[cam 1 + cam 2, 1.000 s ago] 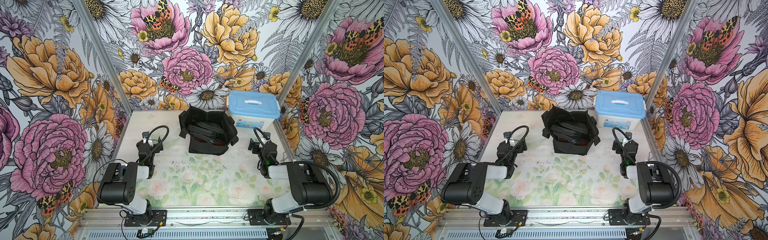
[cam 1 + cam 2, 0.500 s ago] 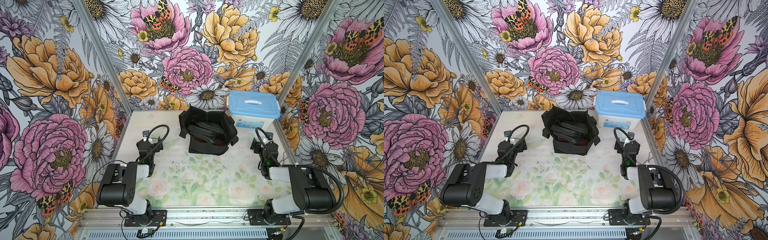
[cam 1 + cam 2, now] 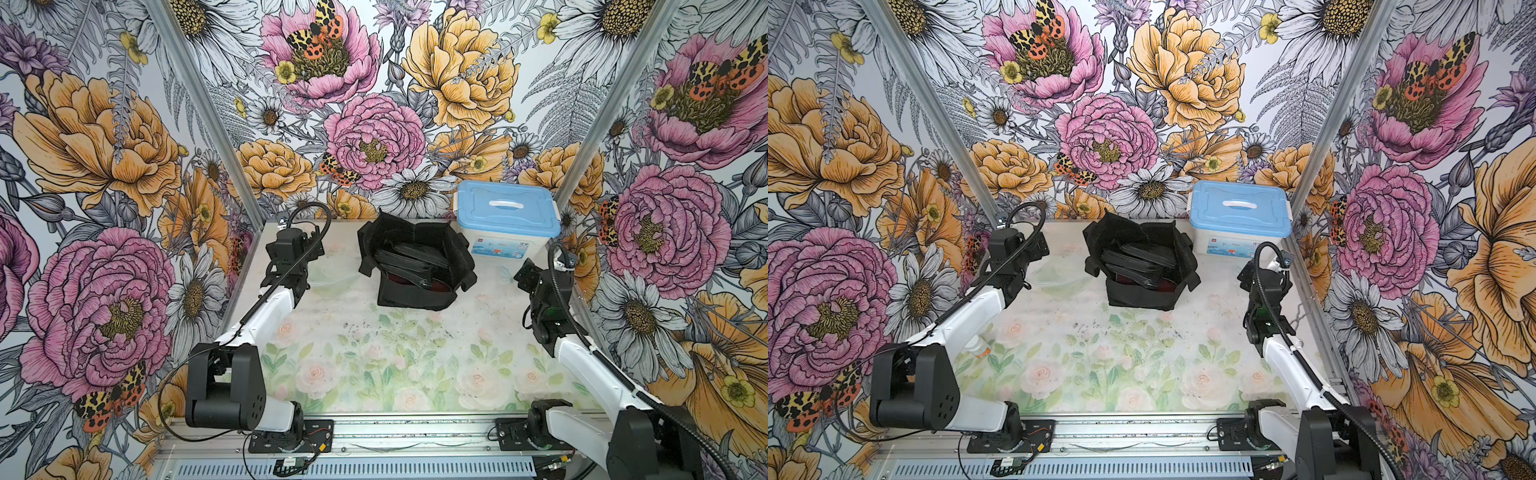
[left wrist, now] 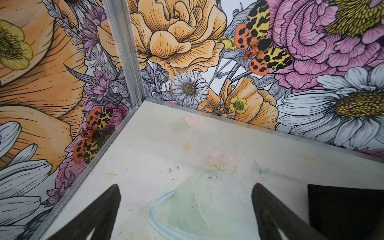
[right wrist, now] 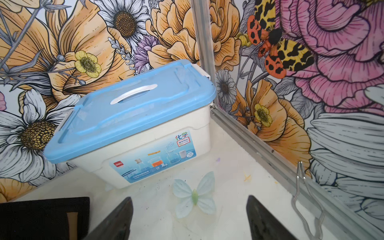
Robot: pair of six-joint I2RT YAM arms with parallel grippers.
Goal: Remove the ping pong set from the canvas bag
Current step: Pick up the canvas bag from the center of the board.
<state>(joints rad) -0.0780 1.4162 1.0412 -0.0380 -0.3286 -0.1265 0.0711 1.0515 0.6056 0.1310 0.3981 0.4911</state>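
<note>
The black canvas bag (image 3: 415, 291) (image 3: 1138, 297) sits open at the back middle of the table. The ping pong set (image 3: 411, 259) (image 3: 1138, 262) lies stacked inside it as dark flat cases, with a bit of red showing low down. My left gripper (image 3: 297, 249) (image 3: 1017, 245) hovers left of the bag. In the left wrist view this gripper (image 4: 185, 185) is open over bare table, with a bag corner (image 4: 342, 207) at the edge. My right gripper (image 3: 530, 276) (image 3: 1252, 276) (image 5: 189, 197) hovers right of the bag, open and holding nothing. A bag corner (image 5: 41, 216) shows beside it.
A white box with a light-blue lid (image 3: 505, 212) (image 3: 1239, 208) (image 5: 135, 108) stands in the back right corner, close to the bag. A thin wire clip (image 5: 301, 197) lies by the right wall rail. Floral walls close in the table on three sides.
Both arms have stretched out toward the back of the table, bringing the grippers level with the bag's sides. The right jaws have narrowed slightly.
</note>
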